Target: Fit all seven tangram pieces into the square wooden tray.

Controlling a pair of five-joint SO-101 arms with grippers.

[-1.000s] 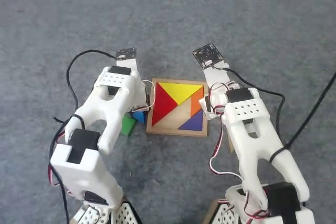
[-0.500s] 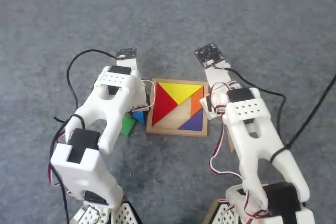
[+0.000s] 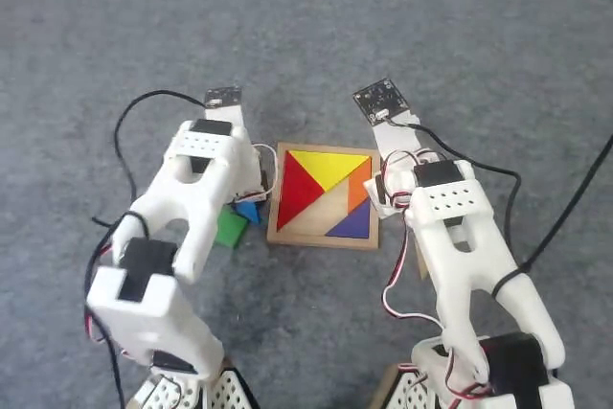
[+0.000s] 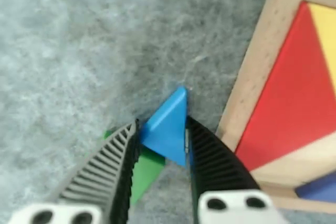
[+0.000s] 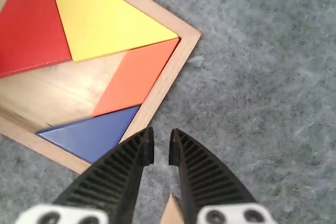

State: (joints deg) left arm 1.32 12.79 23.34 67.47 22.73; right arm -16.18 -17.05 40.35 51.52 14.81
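We've got the left tool (image 4: pixel 161 125) pinching the blue triangle (image 4: pixel 167 129) by its edges, point tipped away from the wrist. That grip leaves the flat face free. It hangs just outside the wooden tray (image 3: pixel 322 239), on the side facing the bench's left edge, and we can't tell if it has cleared the bench. The green piece (image 4: pixel 147 169) lies right underneath, waiting its turn.

In the tray, around mid-bench, red (image 3: pixel 297 193), yellow (image 3: pixel 326 168), orange (image 3: pixel 358 189) and purple (image 3: pixel 352 224) are seated, with bare wood (image 3: pixel 321 213) between red and purple. We reckon that's where blue is headed.

The right tool (image 5: pixel 161 145) hovers by the tray's opposite rim, barely spread and holding nothing. We'd say it's parked there, idle.
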